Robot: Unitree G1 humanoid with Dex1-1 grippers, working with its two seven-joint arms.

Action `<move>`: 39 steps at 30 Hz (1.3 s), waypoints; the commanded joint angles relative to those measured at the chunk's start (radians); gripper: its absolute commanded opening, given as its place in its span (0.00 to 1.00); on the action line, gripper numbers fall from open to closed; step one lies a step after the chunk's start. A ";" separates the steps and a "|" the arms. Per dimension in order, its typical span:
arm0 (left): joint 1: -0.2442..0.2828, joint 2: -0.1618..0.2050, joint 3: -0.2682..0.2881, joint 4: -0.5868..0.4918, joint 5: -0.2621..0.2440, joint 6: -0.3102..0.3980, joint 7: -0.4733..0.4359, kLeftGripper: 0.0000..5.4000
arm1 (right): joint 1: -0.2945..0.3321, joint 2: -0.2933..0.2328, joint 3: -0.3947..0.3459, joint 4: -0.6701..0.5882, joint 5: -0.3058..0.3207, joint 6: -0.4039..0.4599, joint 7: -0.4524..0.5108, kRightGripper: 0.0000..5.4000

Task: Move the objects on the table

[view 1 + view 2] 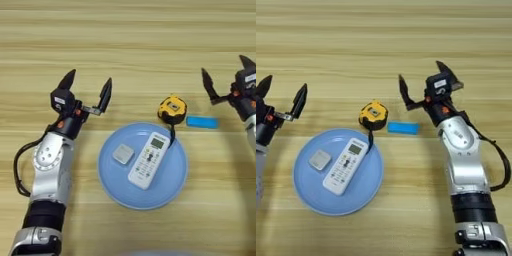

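Left eye view shows both arms over the surface (140, 45), neither carrying anything. Left hand (89, 86) has its two black fingers spread wide, empty. Right hand (423, 80) is likewise spread and empty.

Object positions relative to the hands:
- Blue plate (172, 187) sits just inboard and nearer the robot than the left hand, close to it.
- White remote (149, 159) lies diagonally on the plate, near its middle.
- Pale square block (123, 154) is on the plate beside the remote, on the side toward the left hand, apparently just apart from the remote.
- Tape measure (373, 114) stands off the plate at its far rim, inboard of the right hand; its strap trails down to the plate edge by the remote's top end.
- Blue bar (403, 128) lies flat on the surface just nearer the robot than the right hand, closest item to it.

Risks, judged from this layout:
- Blue bar is thin and flat; fingertips likely skid over it or push it toward the tape measure.
- Strap may snag the plate rim or drag the remote if the tape measure gets lifted.
- Going for the block could nudge the remote, given tight spacing.
- Left hand approaching low could clip the plate rim and shift everything on it.
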State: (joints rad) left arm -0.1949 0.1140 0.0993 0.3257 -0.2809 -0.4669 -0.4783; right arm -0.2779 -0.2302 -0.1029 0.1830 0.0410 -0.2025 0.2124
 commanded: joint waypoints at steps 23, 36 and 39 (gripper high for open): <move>0.089 0.280 -0.150 -0.349 -0.006 0.324 -0.328 1.00 | -0.134 0.020 -0.094 0.427 -0.021 -0.274 -0.221 1.00; 0.025 0.354 -0.339 -0.553 0.000 0.745 -0.410 1.00 | -0.120 0.041 -0.074 0.386 -0.032 -0.248 -0.261 1.00; -0.005 0.347 -0.363 -0.557 0.004 0.812 -0.403 1.00 | -0.116 0.045 -0.072 0.378 -0.036 -0.245 -0.267 1.00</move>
State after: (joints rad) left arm -0.1677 0.4596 -0.2444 -0.2174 -0.2821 0.2892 -0.8851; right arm -0.3942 -0.1923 -0.1804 0.5816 0.0123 -0.4651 -0.0428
